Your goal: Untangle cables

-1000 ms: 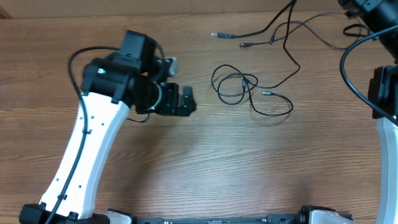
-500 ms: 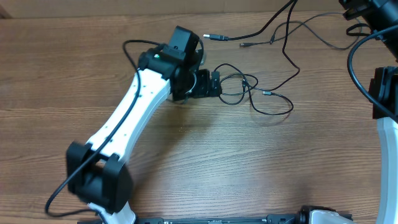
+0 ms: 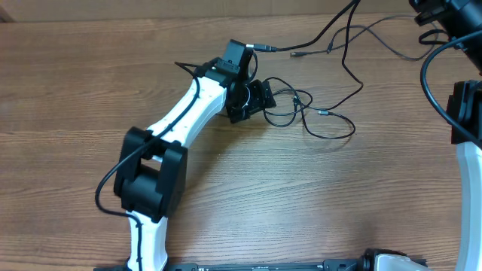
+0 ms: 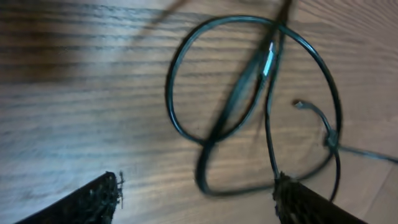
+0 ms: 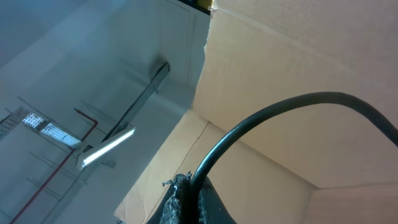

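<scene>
Because the left gripper (image 3: pixel 263 98) sits right at the left edge of the coiled bundle of thin black cords (image 3: pixel 292 102), in the upper middle of the wooden table (image 3: pixel 226 196), my main worry is what it bites when I close it. In the left wrist view its fingertips (image 4: pixel 96 199) stand wide apart with nothing held. The bottom of one loop (image 4: pixel 208 182) lies on the wood between them, and just beyond it several strands cross beside a metal-tipped plug (image 4: pixel 268 61). If I pinch too far forward, I judge I catch two cords at the crossing, and any pull then draws the knot tighter instead of opening it. The bundle is held from above: the right arm (image 3: pixel 467 150) is off at the far right edge, and the right gripper (image 5: pixel 182 202) aims up at the ceiling (image 5: pixel 62 62), its fingers pressed together on a black cord. A pull from the left therefore likely pulls against the right gripper's hold. The cord is thin and blurred in my close view, so it may slip out of the pads, or I come down too low and scrape the wood. A second plug end (image 3: pixel 261 47) lies just beside the wrist end of the left arm (image 3: pixel 197 102), and a sweep of that arm could snag it, as it could the long trailing loop (image 3: pixel 335 135) on the right
</scene>
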Robot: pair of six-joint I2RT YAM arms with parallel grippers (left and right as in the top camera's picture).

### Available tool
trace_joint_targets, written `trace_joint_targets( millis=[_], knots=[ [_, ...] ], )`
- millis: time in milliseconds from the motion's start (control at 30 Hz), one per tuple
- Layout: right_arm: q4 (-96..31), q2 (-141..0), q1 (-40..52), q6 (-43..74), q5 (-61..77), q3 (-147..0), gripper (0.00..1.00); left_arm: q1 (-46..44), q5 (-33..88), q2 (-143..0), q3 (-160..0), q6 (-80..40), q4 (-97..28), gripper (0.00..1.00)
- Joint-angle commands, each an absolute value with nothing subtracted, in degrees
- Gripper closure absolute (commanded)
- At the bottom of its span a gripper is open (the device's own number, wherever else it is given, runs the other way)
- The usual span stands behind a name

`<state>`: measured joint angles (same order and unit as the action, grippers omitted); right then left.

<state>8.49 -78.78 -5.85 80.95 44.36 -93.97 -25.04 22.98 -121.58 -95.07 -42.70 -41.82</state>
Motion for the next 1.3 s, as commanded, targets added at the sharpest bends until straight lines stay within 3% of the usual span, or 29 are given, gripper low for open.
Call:
trace_joint_targets(
  millis=[0, 67, 200, 467, 600, 733, 1067, 1267],
  knots=[
    [7.6, -77.6, -5.7, 80.4, 44.7, -95.5, 0.96, -25.3, 24.3, -123.9, -95.0, -44.0, -40.1, 0.39],
    [6.2, -77.6, -5.7, 79.1, 44.7, -95.5, 0.96, -25.3, 24.2, -124.5, -95.0, -44.0, -39.5, 0.54],
    [2.9, -77.6, -5.7, 75.1, 44.4, -95.5, 0.96, -25.2, 24.1, -124.6, -95.0, -43.9, -38.3, 0.96],
    [-12.8, -77.8, -6.2, 56.0, 31.8, -95.5, 0.96, -22.7, 25.6, -122.2, -95.1, -40.6, -44.5, 0.96],
    [-26.3, -78.0, -6.6, 41.3, 11.0, -95.5, 0.96, -19.0, 22.1, -114.4, -95.1, -37.0, -52.0, 0.96],
    [-33.5, -78.9, -8.9, 35.2, -6.7, -95.5, 0.96, -15.1, 8.0, -102.1, -95.1, -35.9, -60.2, 0.96],
    [-34.9, -85.5, -14.7, 32.5, -10.0, -95.5, 0.96, -14.7, -13.6, -85.6, -95.1, -37.8, -71.7, 0.96],
    [-38.1, -90.5, -14.7, 32.6, -4.7, -95.5, 0.96, -14.7, -11.6, -84.9, -95.1, -38.3, -74.7, 0.96]
  ],
)
